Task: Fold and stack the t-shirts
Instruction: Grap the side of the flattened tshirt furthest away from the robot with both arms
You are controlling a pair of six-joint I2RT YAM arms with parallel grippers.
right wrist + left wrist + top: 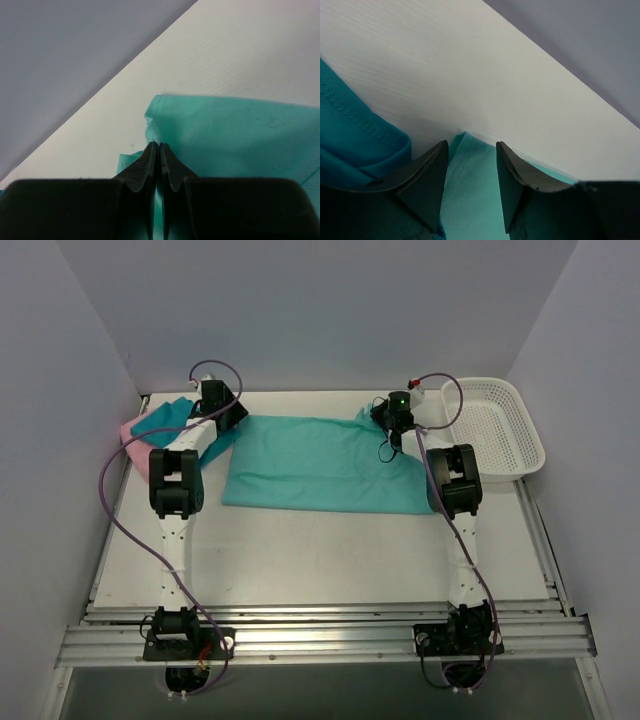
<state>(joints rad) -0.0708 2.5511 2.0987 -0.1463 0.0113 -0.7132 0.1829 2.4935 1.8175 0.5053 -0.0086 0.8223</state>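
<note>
- Left gripper (pixel 222 412) first: your jaws are spread apart at the far-left corner of the sea-green tee (pixel 320 465). In the wrist view (pixel 470 145) a pale corner of that cloth (pixel 470 200) pokes up into the gap, and neither finger is pressing on it.
- Right gripper (pixel 395 425) is the opposite story. In its wrist view (pixel 158 145) the two fingers are squeezed tight together with sea-green fabric (pixel 235 135) puckered right at the tips, so you've got the tee's far-right corner pinched.
- Table (pixel 320 560): a white top, and everything sits on the far half of it.
- Sea-green tee: spread mostly flat in the middle of that far half, between your two grippers. The long axis runs left to right, roughly parallel to the table's near edge. The far-right corner is bunched up where you're holding it. Can't tell which end is the neck.
- Basket (pixel 495 430): white mesh, far-right corner, just beside the right gripper and partly hanging past the table's right edge.
- Teal-blue tee (pixel 165 420): crumpled in the far-left corner, just beside the left gripper. Its stitched hem shows at the left of the wrist view (pixel 355 125).
- Pink tee (pixel 131 433): only a sliver peeks out from under the teal-blue one, at the table's left edge.
</note>
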